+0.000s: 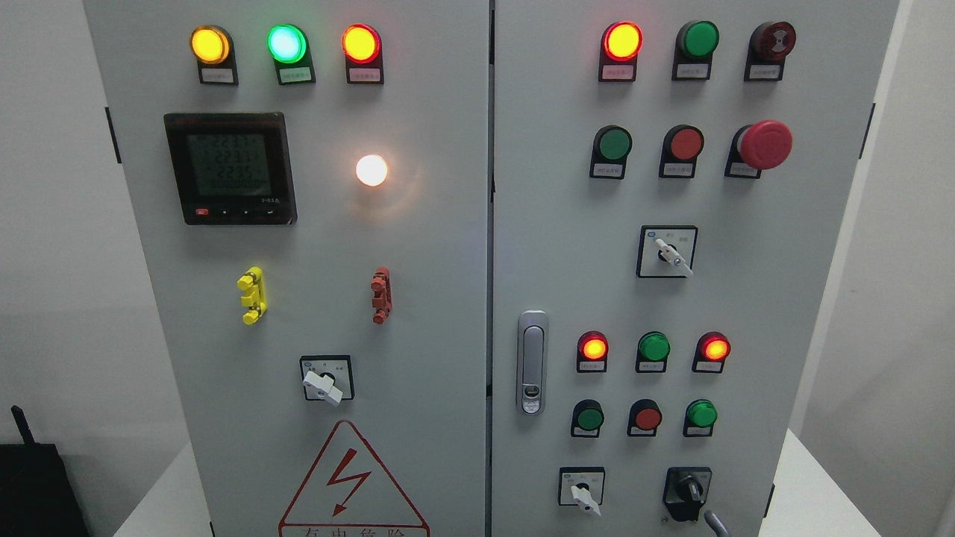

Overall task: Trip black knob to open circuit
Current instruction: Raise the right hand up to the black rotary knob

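Neither robot hand shows clearly: only a grey curved tip (715, 523) pokes in at the bottom edge, right of the middle, perhaps a finger of the right robot hand, so whether its fingers are apart or together cannot be told. The left is out of view. Just up and left of that tip sits the black knob (689, 492), low on the right door (813, 313), its handle pointing roughly upward. The right side looks nearer.

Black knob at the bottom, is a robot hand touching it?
Cannot tell. In the head view only a grey tip shows just beside the black knob, with no plain contact or gap.
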Available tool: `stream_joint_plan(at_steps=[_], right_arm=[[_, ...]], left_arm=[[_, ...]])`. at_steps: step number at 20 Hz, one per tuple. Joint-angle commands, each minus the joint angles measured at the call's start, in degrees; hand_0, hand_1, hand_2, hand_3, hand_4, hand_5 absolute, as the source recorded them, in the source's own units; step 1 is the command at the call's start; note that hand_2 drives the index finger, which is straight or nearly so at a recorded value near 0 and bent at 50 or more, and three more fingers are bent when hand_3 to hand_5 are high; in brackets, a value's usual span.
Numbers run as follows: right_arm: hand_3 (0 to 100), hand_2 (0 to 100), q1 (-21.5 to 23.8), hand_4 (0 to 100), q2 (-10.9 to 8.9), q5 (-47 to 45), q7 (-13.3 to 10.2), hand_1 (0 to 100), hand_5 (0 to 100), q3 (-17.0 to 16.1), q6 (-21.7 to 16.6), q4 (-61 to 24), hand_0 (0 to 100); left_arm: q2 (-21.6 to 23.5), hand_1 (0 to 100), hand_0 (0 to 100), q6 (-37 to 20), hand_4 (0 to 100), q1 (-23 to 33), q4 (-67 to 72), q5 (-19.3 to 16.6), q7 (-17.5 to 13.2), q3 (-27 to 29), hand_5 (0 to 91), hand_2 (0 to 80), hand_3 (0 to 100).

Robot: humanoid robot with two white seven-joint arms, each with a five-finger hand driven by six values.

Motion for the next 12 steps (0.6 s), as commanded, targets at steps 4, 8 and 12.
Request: stream_joint_plan(at_steps=[4,8,12], right_arm=[[100,0,-0.11,100,0.09,0.0,0.04,0,100,1.12,0.04,0.1,0],[100,0,-0.11,100,0.26,0.0,0.04,0,100,1.3,0.04,0.1,0],[100,0,-0.02,100,0.35,0.0,0.04,0,100,1.57,0.04,0.01,0]], left_arm=[[0.0,39,12,-0.08,0,0.0,0.0,-1.32,-0.04,0.0,0.0,0.0,0],[0.0,39,12,-0.17,0,0.0,0.0,-1.32,-0.04,0.0,0.0,0.0,0],[0.0,39,12,-0.08,0,0.0,0.0,-1.32,-0.04,0.0,0.0,0.0,0]])
